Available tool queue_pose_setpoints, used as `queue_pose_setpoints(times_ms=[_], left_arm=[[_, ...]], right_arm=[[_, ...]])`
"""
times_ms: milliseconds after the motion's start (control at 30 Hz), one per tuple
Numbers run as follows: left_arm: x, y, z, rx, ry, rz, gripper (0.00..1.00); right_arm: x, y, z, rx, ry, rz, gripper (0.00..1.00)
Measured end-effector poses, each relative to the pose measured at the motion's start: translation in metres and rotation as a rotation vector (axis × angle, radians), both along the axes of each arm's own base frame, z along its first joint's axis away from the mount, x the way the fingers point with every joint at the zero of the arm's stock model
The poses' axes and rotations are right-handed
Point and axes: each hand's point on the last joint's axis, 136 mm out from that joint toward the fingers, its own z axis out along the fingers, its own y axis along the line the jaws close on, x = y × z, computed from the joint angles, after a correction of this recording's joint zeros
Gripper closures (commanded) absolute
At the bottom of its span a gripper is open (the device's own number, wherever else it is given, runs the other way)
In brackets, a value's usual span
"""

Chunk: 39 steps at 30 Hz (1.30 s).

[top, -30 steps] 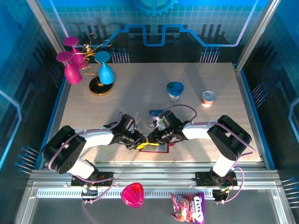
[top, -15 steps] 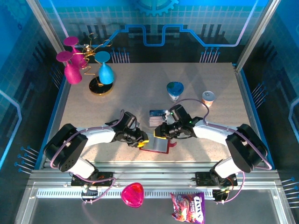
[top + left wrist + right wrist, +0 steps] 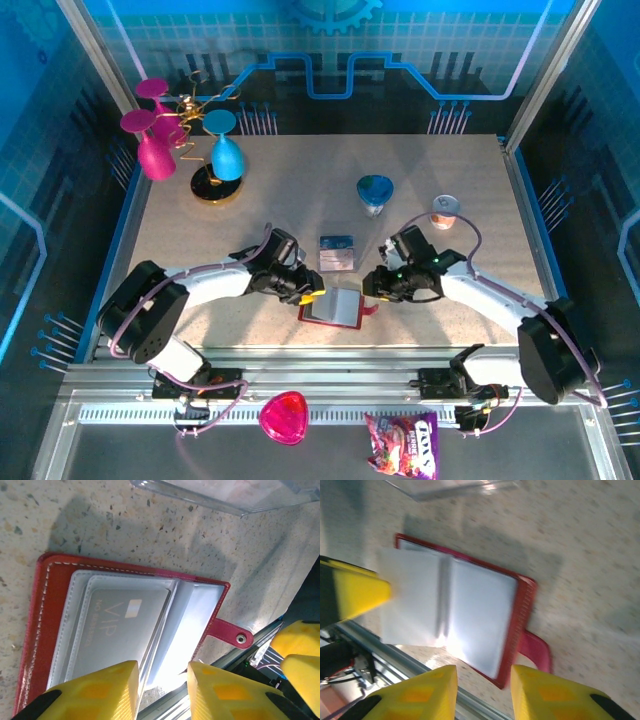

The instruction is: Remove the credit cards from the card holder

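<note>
Left wrist view: card holder (image 3: 42, 630) lies open on the table (image 3: 125, 535), its VIP card (image 3: 117, 630) just ahead of the left gripper (image 3: 161, 685) (jaws slightly apart, empty); right gripper (image 3: 482, 682), likewise parted, stands at its other side.

Bright, even light from above throws soft shadows across the tabletop (image 3: 300, 190). Glare whitens the clear pockets of the card holder (image 3: 522, 610). The right wrist view seems motion-blurred, the left sharp.

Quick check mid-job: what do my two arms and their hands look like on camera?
Both the left arm and right arm have white link shells, black joints and a looping lilac cable. The left hand and right hand have yellow fingers with black bases.
</note>
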Motion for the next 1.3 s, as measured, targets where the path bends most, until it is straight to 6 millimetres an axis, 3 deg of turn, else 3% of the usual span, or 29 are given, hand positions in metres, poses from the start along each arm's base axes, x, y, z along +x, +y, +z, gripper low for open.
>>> queue_pose_setpoints(times_ms=[200,367,600,767,1000,1300], left_arm=[[0.005,-0.003,0.0,0.01,-0.001,-0.015,0.68],[0.01,-0.007,0.004,0.001,-0.019,-0.029,0.7],[0.009,-0.01,0.004,-0.011,-0.007,-0.04,0.79],[0.008,-0.01,0.004,-0.015,-0.005,-0.043,0.84],[0.008,-0.011,0.004,-0.018,-0.009,-0.041,0.85],[0.005,-0.008,0.005,-0.02,-0.012,-0.041,0.81]], right_arm=[[-0.026,-0.021,-0.021,-0.072,0.068,-0.015,0.64],[-0.033,-0.025,-0.03,-0.082,0.092,-0.018,0.65],[-0.023,-0.017,-0.034,-0.053,0.078,-0.019,0.67],[-0.016,-0.008,-0.04,-0.021,0.089,-0.022,0.77],[-0.007,0.003,-0.043,0.024,0.086,-0.026,0.91],[0.001,0.013,-0.049,0.056,0.095,-0.014,0.93]])
